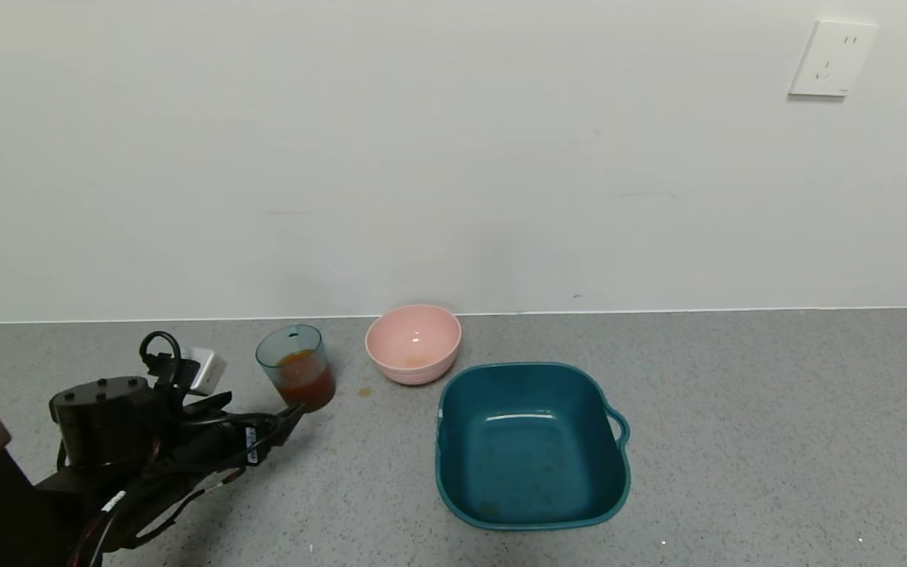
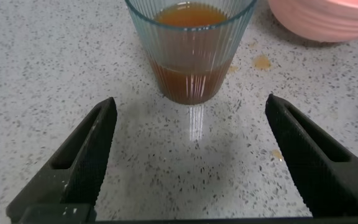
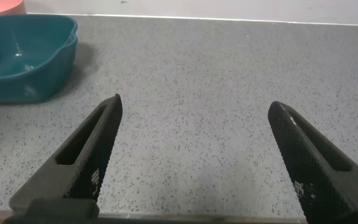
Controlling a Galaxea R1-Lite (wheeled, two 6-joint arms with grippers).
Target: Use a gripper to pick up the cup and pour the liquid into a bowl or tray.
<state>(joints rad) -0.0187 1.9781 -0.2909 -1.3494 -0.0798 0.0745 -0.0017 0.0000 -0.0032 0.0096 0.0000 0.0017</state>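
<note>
The ribbed blue-grey cup (image 1: 297, 367) stands upright on the grey counter at the left, about half full of reddish-brown liquid (image 1: 305, 376). My left gripper (image 1: 290, 413) is open just short of the cup, its tips near the cup's base. In the left wrist view the cup (image 2: 189, 46) stands ahead of the open gripper (image 2: 191, 109), centred between the fingers (image 2: 95, 146) and untouched. The dark teal basin (image 1: 531, 443) sits empty to the right of the cup. My right gripper (image 3: 194, 109) is open over bare counter, out of the head view; the basin (image 3: 23, 56) lies off to one side.
A round pink bowl (image 1: 413, 342) stands between the cup and the basin, near the wall. Small brown drips (image 1: 363, 391) mark the counter beside the cup. A wall socket (image 1: 831, 59) is at the upper right. The counter to the right of the basin is bare.
</note>
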